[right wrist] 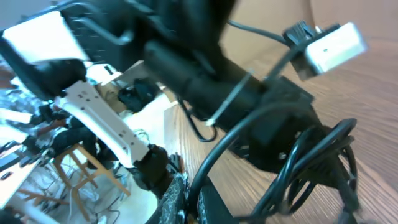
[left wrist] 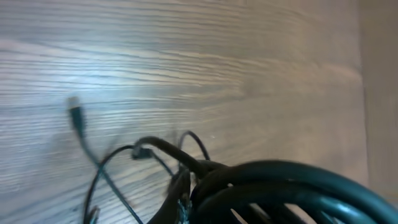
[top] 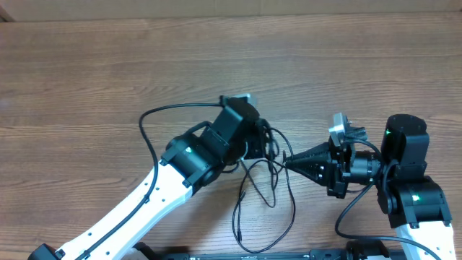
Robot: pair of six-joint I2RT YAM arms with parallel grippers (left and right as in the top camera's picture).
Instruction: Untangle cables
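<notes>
Wooden table (top: 86, 58) carries cables (top: 271, 163). Left gripper (top: 264, 139) is buried in their left side; its jaws are shut. Right gripper (top: 289, 160), at their right, has narrow jaws pinching a strand.

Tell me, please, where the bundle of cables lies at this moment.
In the overhead view the cables sit near the middle of the table, between the left gripper and the right gripper, loose loops trailing toward the near edge.
</notes>
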